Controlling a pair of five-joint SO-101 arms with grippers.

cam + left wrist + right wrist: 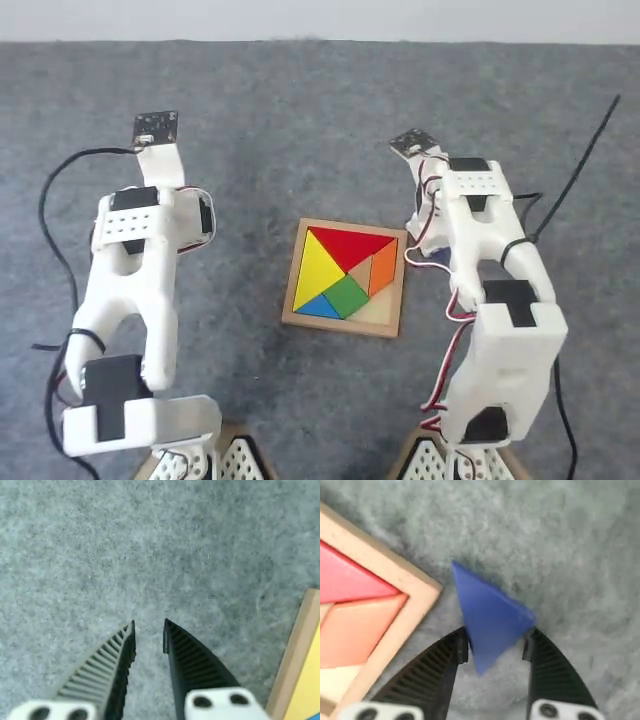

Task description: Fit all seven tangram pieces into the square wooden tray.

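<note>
The blue triangle (490, 612) is pinched between the fingers of the right gripper (495, 645), just beside a corner of the wooden tray (395, 587), so it's outside the tray for now. Whether it's lifted off the grey carpet (580, 540) can't really be told. A red triangle (350, 245), yellow triangle (318, 270), green square (347, 295) and orange piece (383, 270) are seated in the tray. The left gripper (149, 630) is held over plain carpet near the tray's edge, fingers a little apart.
</note>
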